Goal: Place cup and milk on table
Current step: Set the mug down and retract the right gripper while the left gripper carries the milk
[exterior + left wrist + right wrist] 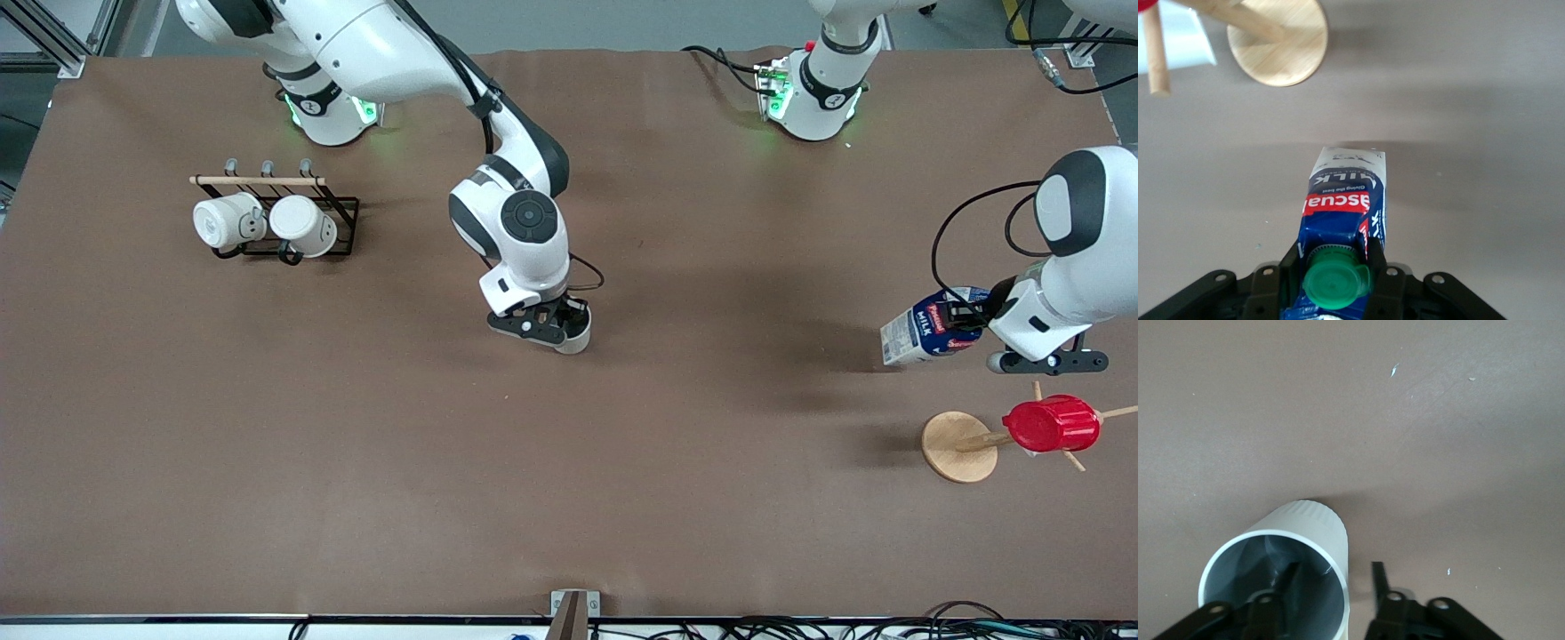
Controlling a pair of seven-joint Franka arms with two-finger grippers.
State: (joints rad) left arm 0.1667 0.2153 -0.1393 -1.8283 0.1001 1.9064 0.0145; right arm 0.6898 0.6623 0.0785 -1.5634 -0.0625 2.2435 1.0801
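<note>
Milk (925, 333) aloft, cup (576, 336) down on table (356, 427).
We see left gripper (1331, 270) clamping the carton's top; right gripper (1331, 587) straddles the cup's wall, one finger hidden inside, apparently loosened.

A robotics lab: two white arm bases (329, 111) bolted at twelve o'clock on a table (356, 427) covered in brown cloth, aluminium framing (53, 40) at eleven o'clock, and cable bundles (845, 629) along the six o'clock edge.
</note>
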